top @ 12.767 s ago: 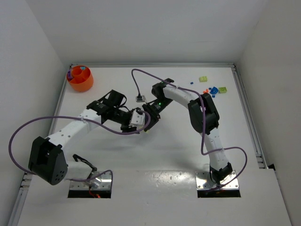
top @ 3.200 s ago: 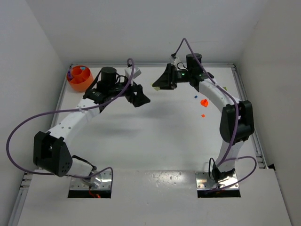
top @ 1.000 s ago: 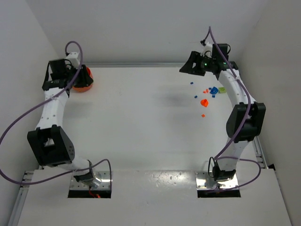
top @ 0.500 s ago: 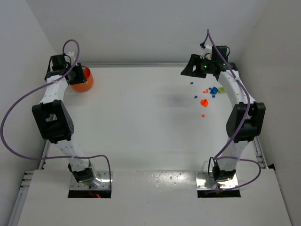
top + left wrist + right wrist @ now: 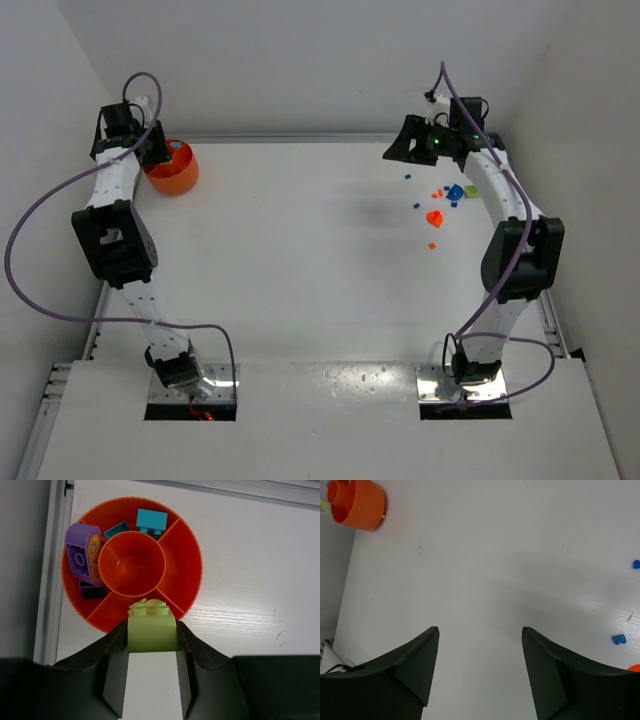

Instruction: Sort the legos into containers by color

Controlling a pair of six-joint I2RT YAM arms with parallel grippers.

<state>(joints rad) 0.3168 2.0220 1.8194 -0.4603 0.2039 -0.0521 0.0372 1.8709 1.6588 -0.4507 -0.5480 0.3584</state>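
left gripper (image 5: 151,630), jaws partly closed on a yellow-green lego brick (image 5: 150,617) by its flat sides, above the divided orange bowl (image 5: 182,555) at the far left corner of the table (image 5: 300,280). right gripper (image 5: 480,628), jaws wide and empty, above loose legos (image 5: 440,200) near the far right corner. the bricks look light, rigid and slick; flat opposite walls suit gripping best.

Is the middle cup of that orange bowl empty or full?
Empty: in the left wrist view the cup is bare inside. A purple brick and teal bricks lie in outer sections of the bowl.
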